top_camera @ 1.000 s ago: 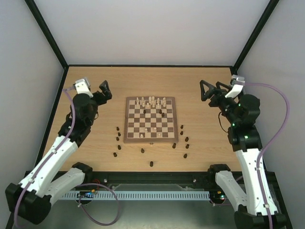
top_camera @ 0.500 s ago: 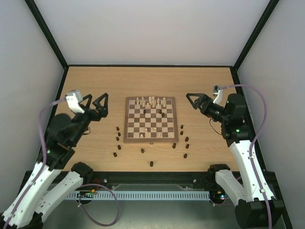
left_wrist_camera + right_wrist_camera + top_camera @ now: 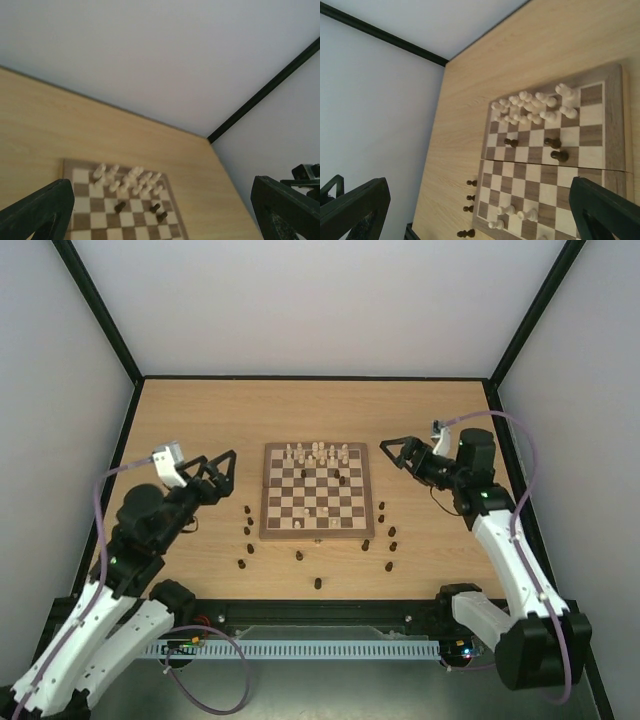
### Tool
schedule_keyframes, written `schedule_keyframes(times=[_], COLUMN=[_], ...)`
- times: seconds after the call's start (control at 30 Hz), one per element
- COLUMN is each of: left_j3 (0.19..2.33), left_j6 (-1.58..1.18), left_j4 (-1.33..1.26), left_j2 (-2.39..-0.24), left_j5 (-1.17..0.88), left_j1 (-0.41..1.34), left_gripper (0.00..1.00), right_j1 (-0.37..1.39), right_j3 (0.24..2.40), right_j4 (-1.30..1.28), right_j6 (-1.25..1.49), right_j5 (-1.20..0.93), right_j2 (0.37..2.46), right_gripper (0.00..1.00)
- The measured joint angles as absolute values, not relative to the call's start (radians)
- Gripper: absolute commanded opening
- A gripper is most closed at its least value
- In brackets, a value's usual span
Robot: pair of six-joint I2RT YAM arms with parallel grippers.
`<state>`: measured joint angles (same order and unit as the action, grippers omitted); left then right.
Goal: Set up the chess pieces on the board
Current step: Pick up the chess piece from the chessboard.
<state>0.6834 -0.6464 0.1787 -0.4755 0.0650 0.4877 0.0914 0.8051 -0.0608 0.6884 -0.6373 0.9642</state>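
The board (image 3: 313, 536) lies in the middle of the table. Cream chess pieces (image 3: 318, 452) crowd its far rows, and a few more stand near its front. Three dark pieces (image 3: 340, 478) stand on the board behind the middle. Other dark pieces (image 3: 247, 525) stand loose on the table left, right (image 3: 386, 530) and in front (image 3: 318, 583). My left gripper (image 3: 215, 472) hovers open left of the board. My right gripper (image 3: 395, 452) hovers open off its right rear corner. Both wrist views show the board (image 3: 95, 220) (image 3: 614, 120) between wide, empty fingers (image 3: 37, 212) (image 3: 605, 210).
Black frame posts (image 3: 100, 315) and pale walls enclose the table on three sides. A cable tray (image 3: 310, 648) runs along the near edge between the arm bases. The right arm's cable (image 3: 520, 490) loops above the table's right side.
Both grippers have swung inward toward the board, the left from the table's left rear, the right from the right rear. Both stayed open. No piece has moved.
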Motion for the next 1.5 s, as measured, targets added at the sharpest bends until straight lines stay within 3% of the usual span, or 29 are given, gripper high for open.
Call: schedule_keyframes(times=[0.2,0.4,0.63,0.93,1.2,1.5], left_j3=[0.746,0.876,0.916,0.822,0.750,0.775], left_j6=[-0.651,-0.623,-0.629,-0.592,-0.567,-0.563], left_j4=[0.207,0.294,0.366,0.335,0.253,0.253], left_j2=[-0.721,-0.940,-0.953,-0.910,-0.964,-1.119], left_j5=[0.056,0.028,0.012,-0.073,-0.144,-0.031], left_j1=[0.488,0.488,0.489,0.491,0.531,0.634], left_gripper=[0.99,0.99,0.99,0.99,0.99,1.00], right_j1=[0.093,0.093,0.154,0.248,0.310,0.391], right_j3=[0.783,0.783,0.794,0.807,0.822,0.886], right_j4=[0.012,0.008,-0.096,-0.272,-0.299,-0.325], right_j6=[0.685,0.661,0.609,0.550,0.502,0.485], right_j5=[-0.661,-0.624,-0.444,-0.231,-0.097,0.037], right_j2=[1.138,1.157,1.011,1.021,1.166,1.261], right_gripper=[0.99,0.99,0.99,0.98,0.99,0.98])
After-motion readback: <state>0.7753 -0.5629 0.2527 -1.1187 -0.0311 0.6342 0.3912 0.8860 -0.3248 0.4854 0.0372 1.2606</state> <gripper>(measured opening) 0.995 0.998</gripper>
